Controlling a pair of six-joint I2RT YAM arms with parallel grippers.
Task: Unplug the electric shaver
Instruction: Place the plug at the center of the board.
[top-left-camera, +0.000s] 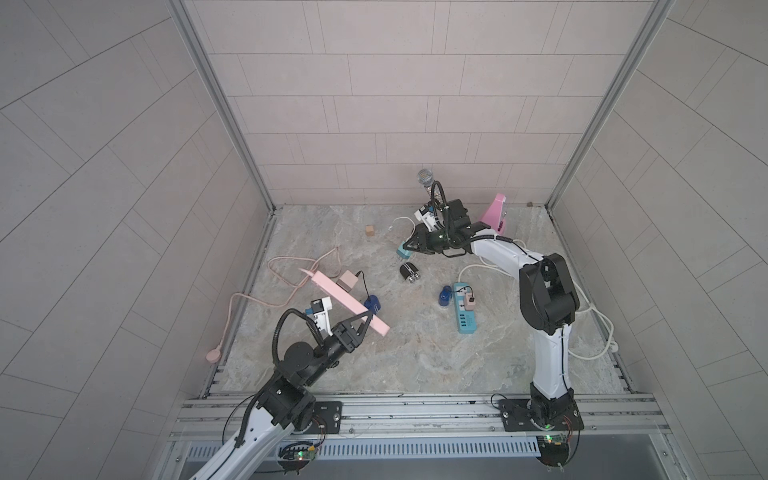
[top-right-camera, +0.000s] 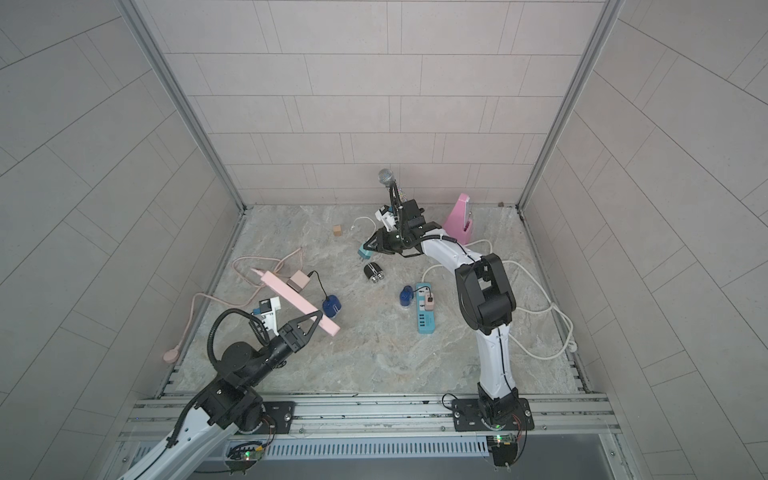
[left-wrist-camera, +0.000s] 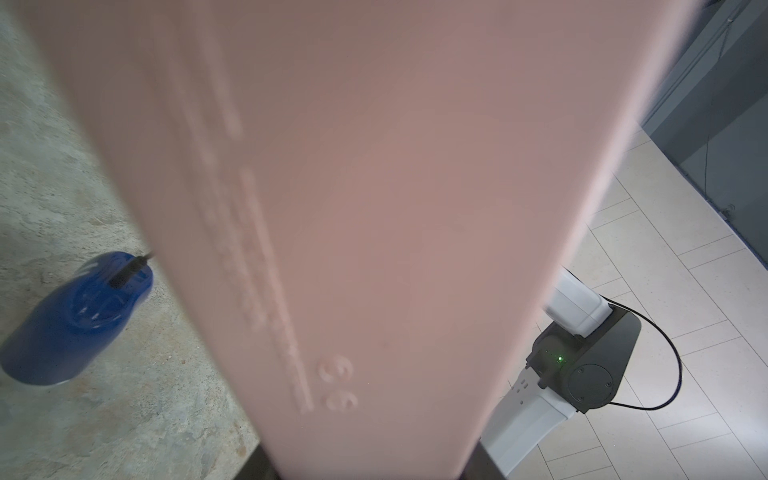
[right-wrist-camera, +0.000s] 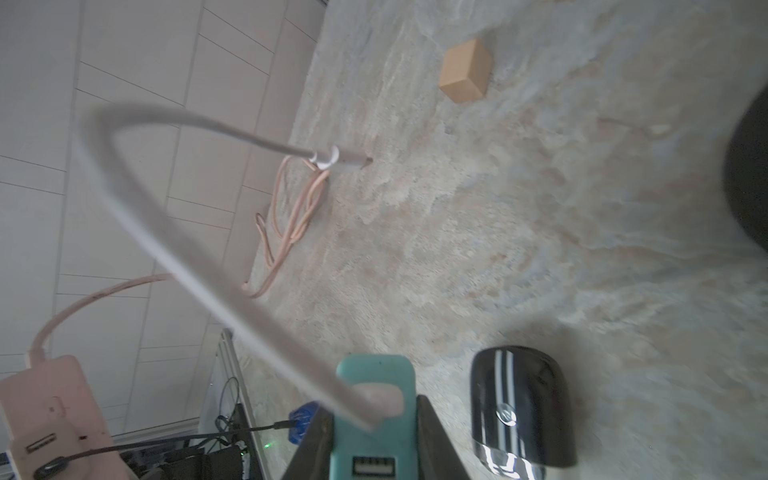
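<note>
Shaver: the black cylindrical electric shaver (top-left-camera: 409, 273) with two silver heads lies on its side on the marbled grey bench (top-left-camera: 395, 357), toward the back.
Right claw: the right claw (top-left-camera: 409, 246) is just behind the shaver, near it but not touching. It is clamped on a teal plastic charging adapter (right-wrist-camera: 374, 415).
Cable: a white cable (right-wrist-camera: 166, 232) loops out of the adapter, and its free plug end hangs apart from the shaver.
Left claw: the left claw (top-left-camera: 366, 319), well apart at the front left, is clamped across a long pink power strip (top-left-camera: 345, 301).
Beside the strip: a rounded blue plastic device (left-wrist-camera: 75, 320) has a thin black lead plugged in.
Elsewhere: a small wooden cube (top-left-camera: 370, 231) sits behind and left of the shaver, and a teal power strip (top-left-camera: 465, 309) lies to its right front.
</note>
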